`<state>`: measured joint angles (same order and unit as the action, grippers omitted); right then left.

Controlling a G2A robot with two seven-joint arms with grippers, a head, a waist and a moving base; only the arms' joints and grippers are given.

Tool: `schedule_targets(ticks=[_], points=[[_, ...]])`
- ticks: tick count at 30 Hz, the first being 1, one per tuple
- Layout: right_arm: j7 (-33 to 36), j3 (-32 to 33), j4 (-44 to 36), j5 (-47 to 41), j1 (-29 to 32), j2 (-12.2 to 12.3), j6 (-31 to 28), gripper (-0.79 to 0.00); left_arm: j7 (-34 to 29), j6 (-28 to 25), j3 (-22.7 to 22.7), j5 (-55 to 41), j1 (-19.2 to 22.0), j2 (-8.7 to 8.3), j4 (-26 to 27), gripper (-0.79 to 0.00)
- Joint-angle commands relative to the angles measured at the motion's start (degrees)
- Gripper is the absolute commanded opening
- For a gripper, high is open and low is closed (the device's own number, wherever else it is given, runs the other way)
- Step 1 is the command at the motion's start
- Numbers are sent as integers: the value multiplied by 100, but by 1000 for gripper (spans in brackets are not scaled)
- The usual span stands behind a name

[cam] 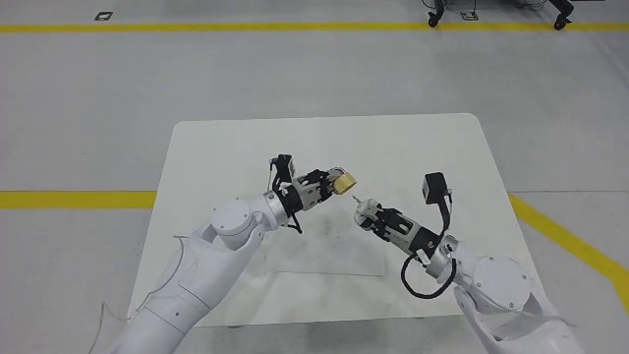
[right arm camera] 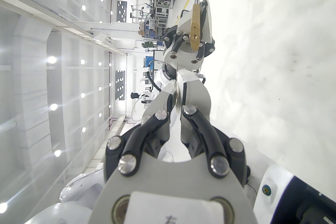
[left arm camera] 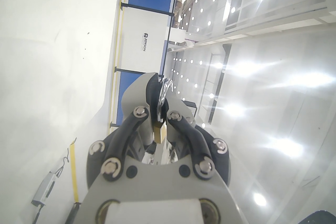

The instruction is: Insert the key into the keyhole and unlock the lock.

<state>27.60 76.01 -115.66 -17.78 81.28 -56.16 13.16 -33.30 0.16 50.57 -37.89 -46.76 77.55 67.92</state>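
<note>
- I read this as the alignment step. The key [cam: 358, 204] and the brass padlock [cam: 343, 182] are each in a grip and face one another, but the key is not yet in the keyhole [right arm camera: 194, 37].
- My left tool [cam: 332, 183] is clamped on the padlock by its shackle. My right tool [cam: 367, 211] is pinched together on the head of the key.
- Both things hang above the middle of the worktop [cam: 246, 157], lifted off its surface as far as I can judge. They are near each other but apart, with a small gap between the key tip and the brass body.
- The padlock's keyhole face is turned towards my right tool, and the right wrist view looks straight at it. Its shackle [left arm camera: 164, 89] is on the far side, so the shackle-to-keyhole axis runs across the left tool's jaws and roughly towards the key.
- The key's long axis runs straight out from the right tool's jaws, blade forward towards the padlock. In the right wrist view I see the blade edge-on as a thin line.
- In that view the blade's line seems to pass to one side of the keyhole. I judge the next move needs a small sideways correction.
- It also needs a check that the blade's flat matches the slot, which I cannot make out. After that come a slow straight push along the key's axis and a twist.
</note>
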Motion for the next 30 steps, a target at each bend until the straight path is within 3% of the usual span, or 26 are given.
schedule_targets(ticks=[1, 30], points=[[-6, -28, 41, 42, -22, -8, 48, -785, -13, 174, -3, 9, -25, 6, 60, -785], [11, -178, 460, -67, -149, -134, 62, -785, -1, 626, 176, 436, -162, 69, 217, -785]])
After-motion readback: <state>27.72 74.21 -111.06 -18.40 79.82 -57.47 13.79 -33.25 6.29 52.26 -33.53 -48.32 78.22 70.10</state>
